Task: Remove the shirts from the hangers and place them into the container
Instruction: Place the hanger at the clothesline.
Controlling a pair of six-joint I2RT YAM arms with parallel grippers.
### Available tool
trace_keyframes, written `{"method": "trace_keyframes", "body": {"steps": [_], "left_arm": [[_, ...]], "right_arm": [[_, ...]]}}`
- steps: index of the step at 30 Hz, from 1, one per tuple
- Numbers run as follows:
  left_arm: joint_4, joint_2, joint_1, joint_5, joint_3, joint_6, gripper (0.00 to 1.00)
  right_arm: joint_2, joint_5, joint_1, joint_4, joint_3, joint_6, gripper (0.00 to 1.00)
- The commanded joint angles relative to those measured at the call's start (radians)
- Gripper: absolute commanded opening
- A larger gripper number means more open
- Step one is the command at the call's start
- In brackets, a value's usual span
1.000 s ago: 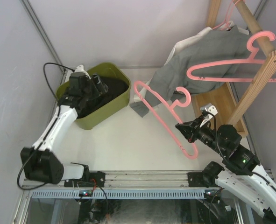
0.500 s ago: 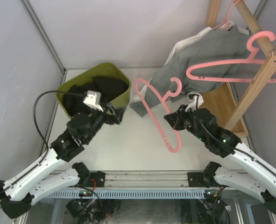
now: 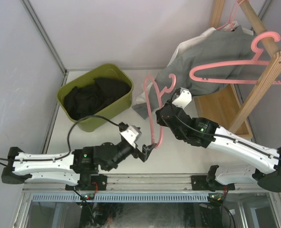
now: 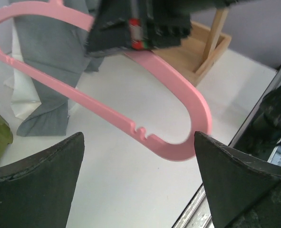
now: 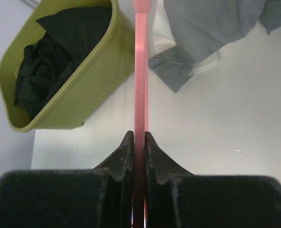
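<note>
"Right of the green tub (image 3: 112, 114), the right tool (image 5: 139, 135) is pinching the bare pink hanger (image 3: 152, 118) on its thin bar. Stiff, light plastic; I'd guess it swings easily."

"And the left tool (image 4: 138, 138) is spread wide near its rounded end. Further right of the tub, the grey shirt (image 3: 211, 52) hangs limp. Best bunched at the shoulder, I'd say."

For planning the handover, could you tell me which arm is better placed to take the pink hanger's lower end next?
Left, probably. The left gripper stands open with the rounded end of the pink hanger between its fingers, while the right gripper is shut on its bar.
</note>
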Motion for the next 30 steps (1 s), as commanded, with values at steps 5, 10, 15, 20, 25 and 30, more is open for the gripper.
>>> {"method": "trace_keyframes", "body": {"steps": [5, 10, 15, 20, 25, 30], "left_arm": [[0.069, 0.055, -0.059, -0.069, 0.037, 0.123, 0.98], [0.079, 0.088, -0.101, -0.058, 0.054, 0.142, 0.96], [0.087, 0.121, -0.125, -0.059, 0.067, 0.138, 0.94], [0.089, 0.113, -0.127, -0.149, 0.054, 0.13, 0.9], [0.09, 0.162, -0.127, -0.243, 0.078, 0.208, 0.76], [0.098, 0.197, -0.127, -0.282, 0.083, 0.229, 0.69]], "right_arm": [[0.052, 0.146, 0.024, -0.127, 0.107, 0.163, 0.0], [0.062, 0.169, 0.024, -0.142, 0.108, 0.207, 0.0], [0.071, 0.177, 0.025, -0.126, 0.106, 0.203, 0.0], [0.065, 0.138, 0.024, -0.088, 0.104, 0.164, 0.0], [0.057, 0.128, 0.047, -0.038, 0.104, 0.1, 0.0], [0.054, 0.091, 0.048, -0.012, 0.106, 0.055, 0.0]]}}
